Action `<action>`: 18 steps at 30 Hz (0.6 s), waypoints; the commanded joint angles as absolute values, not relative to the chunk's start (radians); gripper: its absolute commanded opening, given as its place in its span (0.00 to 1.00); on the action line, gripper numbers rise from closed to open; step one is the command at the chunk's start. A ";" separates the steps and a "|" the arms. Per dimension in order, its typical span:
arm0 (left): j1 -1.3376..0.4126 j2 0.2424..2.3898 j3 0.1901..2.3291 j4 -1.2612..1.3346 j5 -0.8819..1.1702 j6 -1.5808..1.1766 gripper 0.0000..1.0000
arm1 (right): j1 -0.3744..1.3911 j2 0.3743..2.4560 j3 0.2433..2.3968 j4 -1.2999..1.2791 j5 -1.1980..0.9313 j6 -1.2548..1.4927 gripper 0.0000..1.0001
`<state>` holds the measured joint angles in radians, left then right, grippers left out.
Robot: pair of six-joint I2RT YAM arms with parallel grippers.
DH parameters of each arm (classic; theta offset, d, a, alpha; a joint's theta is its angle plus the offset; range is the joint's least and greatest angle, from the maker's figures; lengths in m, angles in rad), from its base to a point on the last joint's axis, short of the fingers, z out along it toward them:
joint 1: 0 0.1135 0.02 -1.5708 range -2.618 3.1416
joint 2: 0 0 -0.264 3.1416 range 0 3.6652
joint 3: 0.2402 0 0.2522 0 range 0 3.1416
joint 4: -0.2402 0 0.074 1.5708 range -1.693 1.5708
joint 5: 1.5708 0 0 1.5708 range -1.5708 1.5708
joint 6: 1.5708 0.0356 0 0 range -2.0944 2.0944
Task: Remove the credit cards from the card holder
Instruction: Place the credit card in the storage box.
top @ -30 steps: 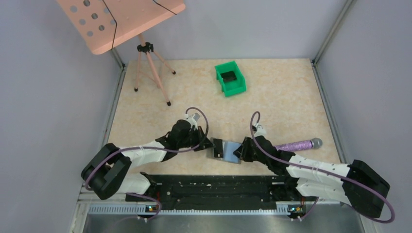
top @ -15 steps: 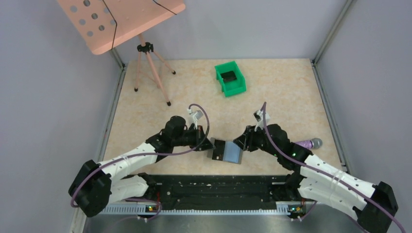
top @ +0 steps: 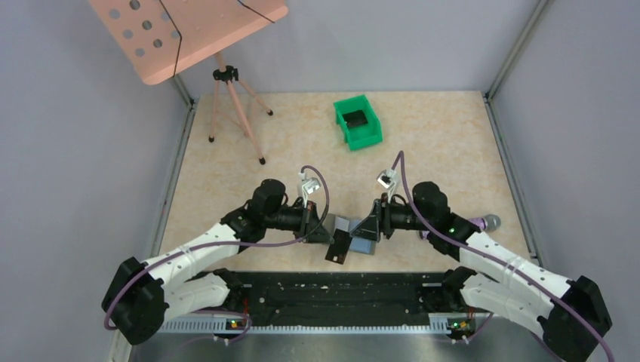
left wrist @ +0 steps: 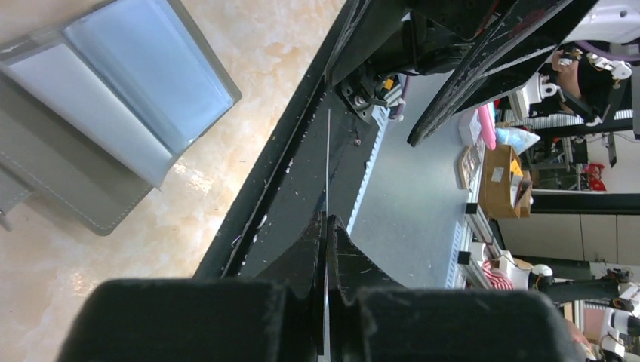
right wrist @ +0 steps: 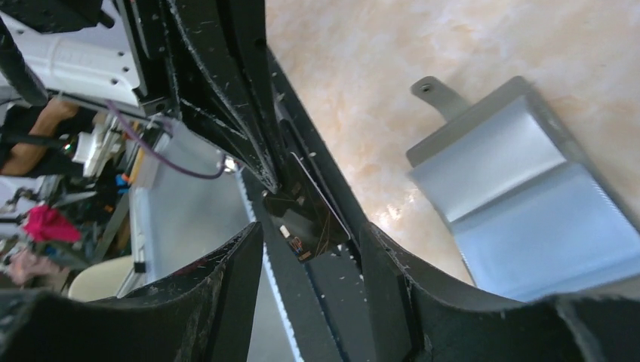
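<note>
The card holder (top: pixel 358 235) lies open on the table, grey with a light blue inner panel. It shows in the left wrist view (left wrist: pixel 113 105) and the right wrist view (right wrist: pixel 521 204). My left gripper (top: pixel 323 232) is shut on a dark credit card (top: pixel 340 247), held up over the holder's front left part, toward the table's front edge. In the left wrist view the card (left wrist: pixel 327 162) is edge-on between the shut fingers of the left gripper (left wrist: pixel 327 222). My right gripper (top: pixel 371 226) hovers part open with its fingertips over the holder. Its wrist view shows the dark card (right wrist: pixel 309 215) beyond the part-open right gripper (right wrist: pixel 311 235).
A green bin (top: pixel 358 121) with a dark flat item inside stands at the back centre. A purple cylinder (top: pixel 475 224) lies behind the right arm. A pink music stand on a tripod (top: pixel 226 90) is at the back left. A black rail (top: pixel 332 290) runs along the near edge.
My left gripper has drawn a dark card out of the holder toward the near edge. My right gripper has come off the holder's right side and turned; both wrists have rotated.
</note>
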<state>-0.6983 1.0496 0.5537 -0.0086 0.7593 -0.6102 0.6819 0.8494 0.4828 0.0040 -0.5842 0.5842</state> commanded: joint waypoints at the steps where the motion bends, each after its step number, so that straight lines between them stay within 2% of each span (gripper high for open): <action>1: -0.696 1.017 0.593 0.036 0.838 -0.597 0.00 | 0.670 0.901 0.502 0.175 -0.748 0.614 0.50; 5: -0.696 1.015 0.585 0.045 0.846 -0.597 0.00 | 0.671 0.952 0.494 0.200 -0.769 0.614 0.51; 15: -0.696 1.017 0.592 0.042 0.846 -0.592 0.00 | 0.670 0.970 0.453 0.248 -0.810 0.634 0.37; 18: -0.696 1.019 0.593 0.049 0.856 -0.596 0.00 | 0.670 0.974 0.447 0.233 -0.811 0.631 0.37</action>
<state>-0.6983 1.0363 0.5541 -0.0025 0.8284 -0.6094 0.6796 0.9707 0.4538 0.1928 -0.7769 0.6308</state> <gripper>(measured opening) 0.010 0.370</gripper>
